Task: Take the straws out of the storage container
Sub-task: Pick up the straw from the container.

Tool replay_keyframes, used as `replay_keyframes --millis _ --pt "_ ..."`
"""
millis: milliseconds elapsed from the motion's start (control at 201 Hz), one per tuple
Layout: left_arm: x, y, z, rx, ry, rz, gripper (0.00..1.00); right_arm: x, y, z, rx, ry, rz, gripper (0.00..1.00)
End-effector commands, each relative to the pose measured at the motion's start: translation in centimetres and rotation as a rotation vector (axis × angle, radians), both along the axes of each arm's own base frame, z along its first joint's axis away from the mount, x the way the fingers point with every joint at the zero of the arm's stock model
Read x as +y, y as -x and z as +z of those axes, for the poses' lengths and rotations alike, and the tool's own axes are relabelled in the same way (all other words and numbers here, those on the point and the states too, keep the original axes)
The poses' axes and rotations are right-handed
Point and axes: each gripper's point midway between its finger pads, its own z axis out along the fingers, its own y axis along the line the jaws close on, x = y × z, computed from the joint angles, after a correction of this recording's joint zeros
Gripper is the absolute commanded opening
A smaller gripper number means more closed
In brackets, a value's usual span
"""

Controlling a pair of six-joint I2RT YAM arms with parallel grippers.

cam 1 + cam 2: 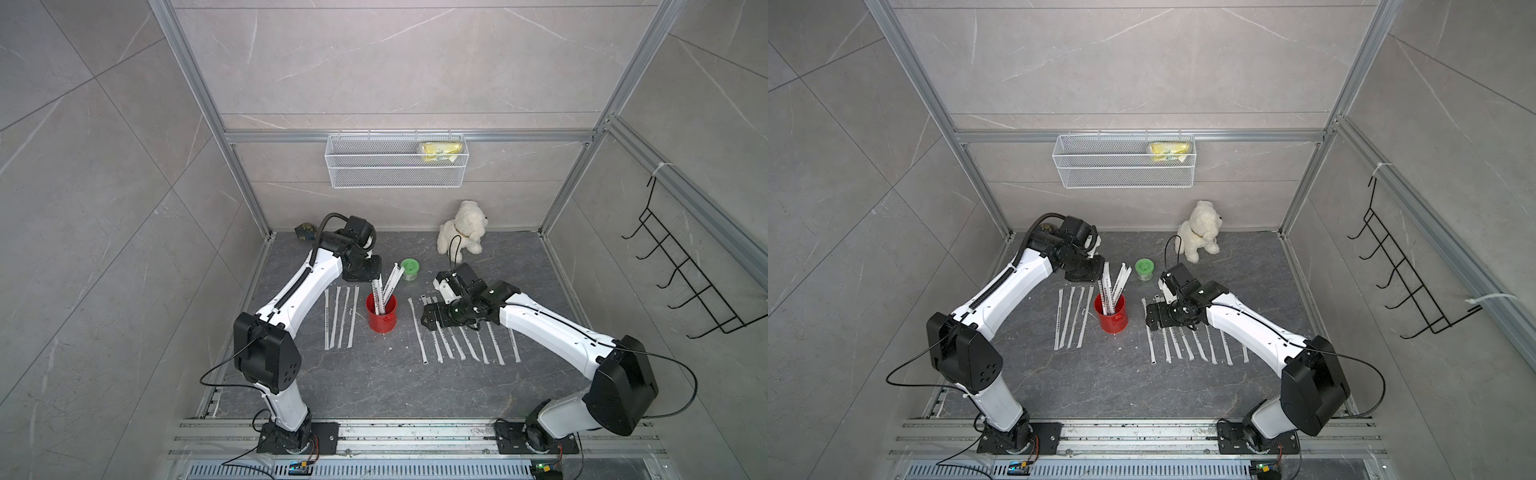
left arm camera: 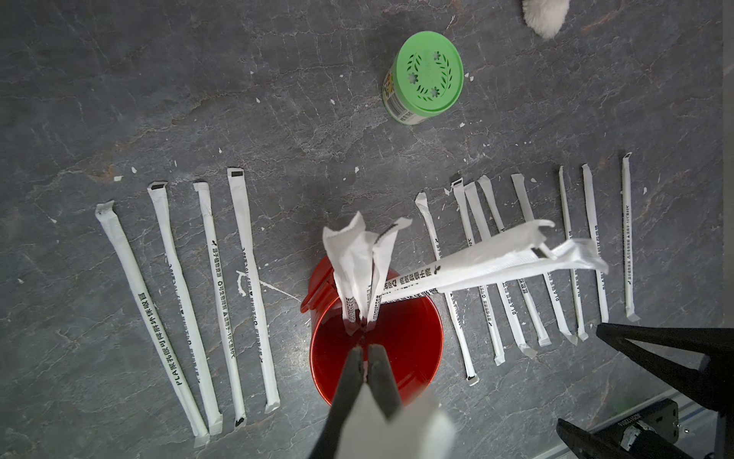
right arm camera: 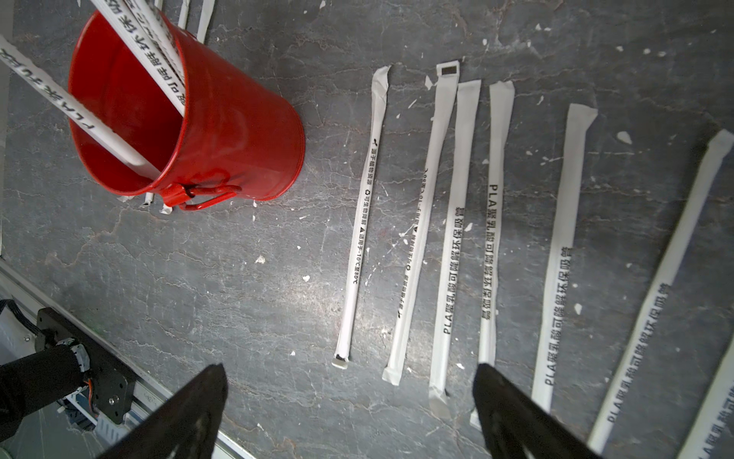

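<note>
The red storage container (image 1: 381, 316) (image 2: 401, 357) stands upright mid-floor with several white wrapped straws (image 1: 386, 289) (image 2: 476, 270) leaning out of it. My left gripper (image 1: 371, 277) (image 2: 366, 349) hangs over the can's mouth, shut on the top of one straw, whose blurred white end shows between the fingers. More straws lie flat in two rows: one left of the can (image 1: 340, 320), a longer one to its right (image 1: 461, 343) (image 3: 452, 238). My right gripper (image 1: 428, 316) (image 3: 349, 369) hovers open over the near-can end of the right row, holding nothing.
A green-lidded jar (image 1: 410, 269) stands just behind the can. A white plush dog (image 1: 461, 228) sits at the back wall. A wire mesh basket (image 1: 353, 166) with a yellow packet hangs above. A black hook rack (image 1: 681, 266) is on the right wall.
</note>
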Motion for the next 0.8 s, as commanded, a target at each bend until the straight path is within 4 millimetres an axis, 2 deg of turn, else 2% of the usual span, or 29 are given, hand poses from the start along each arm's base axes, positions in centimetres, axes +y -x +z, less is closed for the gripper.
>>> replay_keyframes --millis 0,204,473,796 --pt "0.4 0.8 0.9 0.010 -0.039 -0.039 0.06 0.1 0.0 0.3 -0.009 -0.018 0.005 1.00" --pt "0.5 1.2 3.3 -0.010 -0.032 -0.049 0.05 0.3 -0.1 0.4 -0.008 -0.024 0.009 1.00" --pt "1.2 2.2 7.7 -0.069 -0.014 -0.043 0.06 0.2 -0.3 1.2 -0.030 -0.027 0.009 1.00" --pt "3.8 3.3 12.8 -0.155 -0.086 -0.012 0.06 0.1 -0.4 1.8 -0.041 -0.024 0.017 1.00"
